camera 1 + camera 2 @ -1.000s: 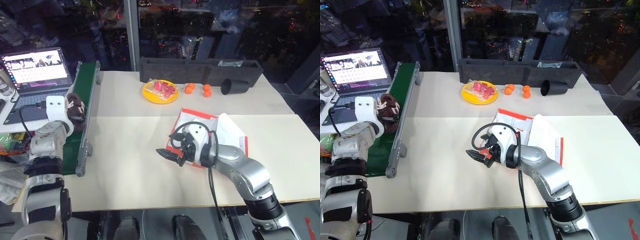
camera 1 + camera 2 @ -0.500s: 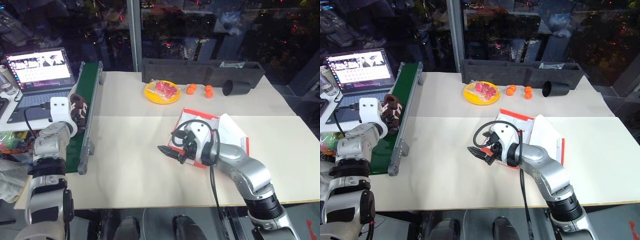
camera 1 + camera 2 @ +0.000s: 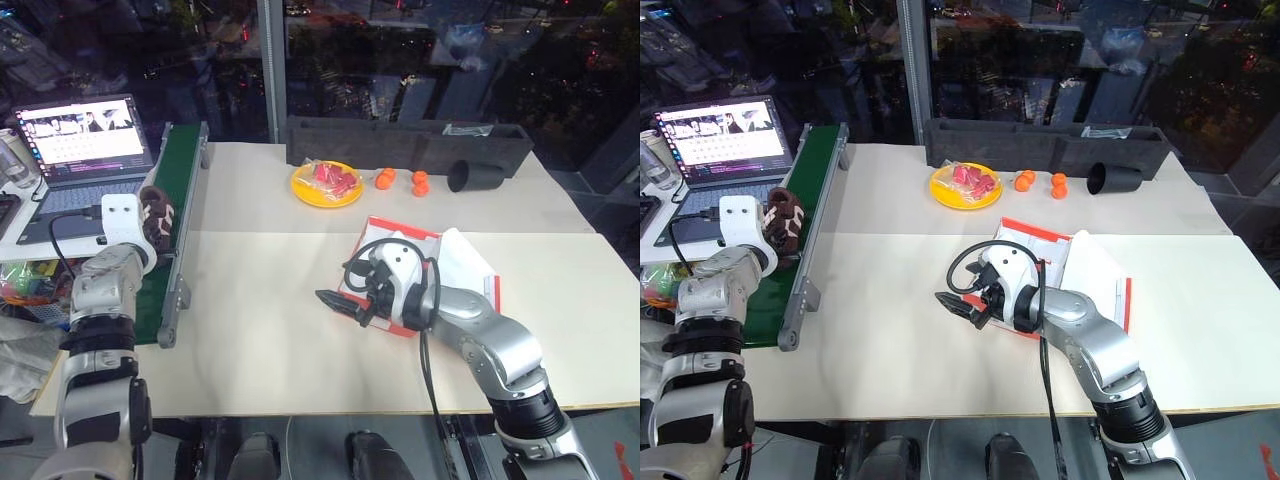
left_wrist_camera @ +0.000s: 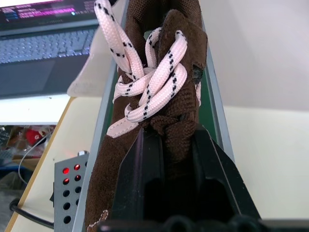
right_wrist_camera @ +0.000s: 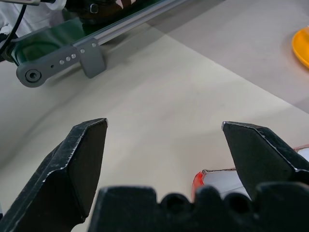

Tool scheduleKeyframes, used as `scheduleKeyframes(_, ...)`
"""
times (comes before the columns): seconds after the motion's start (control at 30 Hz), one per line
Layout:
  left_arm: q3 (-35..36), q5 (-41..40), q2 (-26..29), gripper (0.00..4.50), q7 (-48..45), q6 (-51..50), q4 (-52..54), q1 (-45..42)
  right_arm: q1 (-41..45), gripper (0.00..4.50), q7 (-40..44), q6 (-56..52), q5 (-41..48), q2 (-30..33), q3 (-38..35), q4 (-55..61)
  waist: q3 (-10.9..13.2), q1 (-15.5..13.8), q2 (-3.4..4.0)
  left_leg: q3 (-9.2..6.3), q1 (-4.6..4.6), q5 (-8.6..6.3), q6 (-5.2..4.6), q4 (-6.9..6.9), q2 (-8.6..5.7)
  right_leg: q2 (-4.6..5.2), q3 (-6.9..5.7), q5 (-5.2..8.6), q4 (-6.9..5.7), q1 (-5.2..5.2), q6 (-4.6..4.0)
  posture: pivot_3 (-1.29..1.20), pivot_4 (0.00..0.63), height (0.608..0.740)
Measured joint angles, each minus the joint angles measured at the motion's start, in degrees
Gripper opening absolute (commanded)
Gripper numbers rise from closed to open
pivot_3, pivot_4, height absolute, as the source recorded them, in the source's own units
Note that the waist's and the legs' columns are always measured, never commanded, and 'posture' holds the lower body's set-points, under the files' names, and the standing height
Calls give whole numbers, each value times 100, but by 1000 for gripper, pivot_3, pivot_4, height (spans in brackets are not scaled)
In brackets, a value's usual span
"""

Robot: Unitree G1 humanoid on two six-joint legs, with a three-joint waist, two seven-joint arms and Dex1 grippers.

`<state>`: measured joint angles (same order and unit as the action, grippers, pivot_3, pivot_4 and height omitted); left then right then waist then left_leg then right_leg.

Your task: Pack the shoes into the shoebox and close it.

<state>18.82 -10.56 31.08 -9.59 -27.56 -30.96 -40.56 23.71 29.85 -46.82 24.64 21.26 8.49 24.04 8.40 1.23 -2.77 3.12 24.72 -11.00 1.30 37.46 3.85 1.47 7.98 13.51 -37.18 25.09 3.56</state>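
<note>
Left gripper (image 4: 169, 145) now clamped on brown shoe (image 4: 154, 87) at far-left conveyor (image 3: 178, 190); ready for lifting toward shoebox (image 3: 395, 235). Right gripper (image 5: 164, 159) spread apart.

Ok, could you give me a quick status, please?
Left gripper shut on shoe at green conveyor. Right gripper open, empty, beside shoebox. Path clear.

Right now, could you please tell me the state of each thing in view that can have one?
Left gripper: shut on the shoe, on the green conveyor.
Right gripper: open, empty, above the table.
Shoebox: open, lid folded back.
Laptop: open, screen lit.
Black cup: lying on its side.
</note>
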Motion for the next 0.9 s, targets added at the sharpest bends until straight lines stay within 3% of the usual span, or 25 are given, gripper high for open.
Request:
scheduleKeyframes(0.13, 242, -339, -340, 162, -35, 374, 290, -81, 317, 4500, -294, -122, 538, -577, -640, -42, 1, -20, -1, -2, 11, 0, 0, 2, 0, 0, -2, -1, 2, 6, 0, 0, 150, 714)
scheduleKeyframes(0.27, 429, -1058, -1097, 162, -103, 336, 1091, -283, 1093, 4500, -1142, -357, 1112, -1451, -1536, -484, 1, -41, -1, -27, 35, -1, 0, 24, 3, 3, -31, -2, 1, 5, 0, 0, 150, 714)
scheduleKeyframes(0.47, -41, -2694, -2199, 162, -640, -1141, 2725, -39, 1958, 4500, -2480, -1015, 1875, -2296, -2509, -1521, 2, -15, 1, -65, 60, -1, -1, 34, 0, 11, -67, -2, 4, 6, -1, 0, 150, 714)
scheduleKeyframes(0.6, -680, -3280, -2424, 162, -869, -1952, 3563, 354, 2252, 4500, -2866, -1236, 2170, -2463, -2699, -1820, 5, 85, 7, -81, 63, -1, -1, 33, 0, 9, -79, -2, 6, 6, -1, 0, 150, 714)
scheduleKeyframes(0.9, -761, -3577, -2343, 162, -865, -2311, 3846, 478, 2292, 4500, -3208, -1326, 2391, -2401, -2837, -1903, 5, 179, 12, -97, 58, 2, -5, 35, -2, 4, -88, -3, 4, -1, -2, 0, 150, 714)
